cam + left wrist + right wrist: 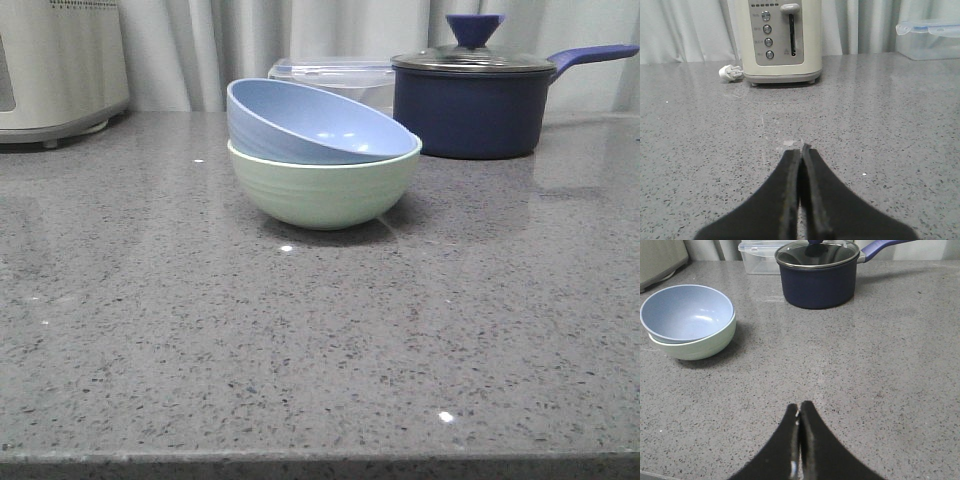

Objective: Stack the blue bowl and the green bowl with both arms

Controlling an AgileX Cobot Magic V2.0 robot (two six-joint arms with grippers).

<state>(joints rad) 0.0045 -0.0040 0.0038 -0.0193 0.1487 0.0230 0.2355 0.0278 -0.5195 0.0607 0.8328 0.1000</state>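
Observation:
The pale blue bowl [310, 125] sits tilted inside the pale mint-green bowl [325, 190] on the grey counter, mid-table in the front view. Both show in the right wrist view too, the blue bowl [687, 312] nested in the green bowl [700, 347]. My right gripper [800, 406] is shut and empty, well above bare counter, well apart from the bowls. My left gripper [801, 149] is shut and empty over bare counter, facing a toaster; no bowl shows in its view. Neither arm shows in the front view.
A dark navy lidded saucepan [470, 105] stands behind the bowls to the right, handle pointing right. A clear plastic lidded box [335, 75] stands behind the bowls. A cream toaster [55, 65] stands at the back left, with its plug [730, 72] beside it.

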